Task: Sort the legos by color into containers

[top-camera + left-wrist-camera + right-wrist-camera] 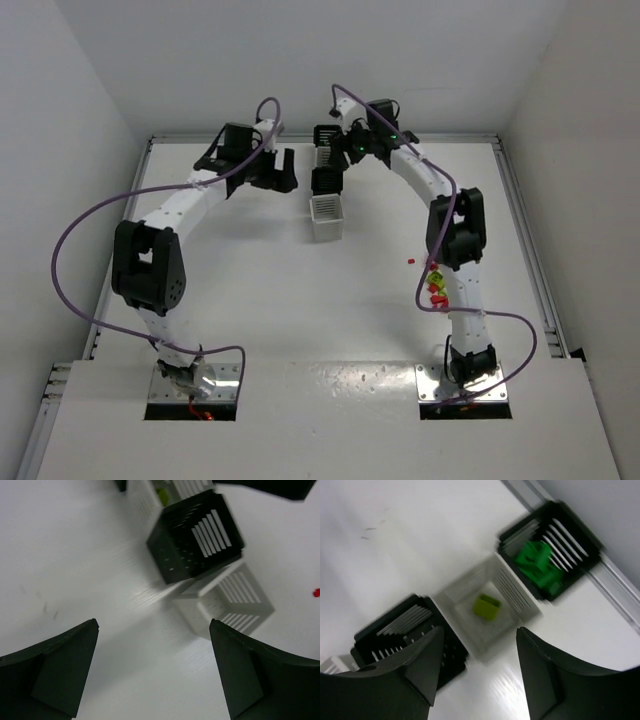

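On the white tabletop (250,290), the right hand (479,635) hovers spread and empty above the row of containers (327,180). It hangs directly over a white container (512,590) holding a yellow-green lego (486,606). The black container (570,535) beside it holds green legos (540,565). The left hand (153,625) hangs wide open and empty just beside the row. The drop looks done. Next, the right hand must reach the loose legos (436,285) and pinch one tiny brick.
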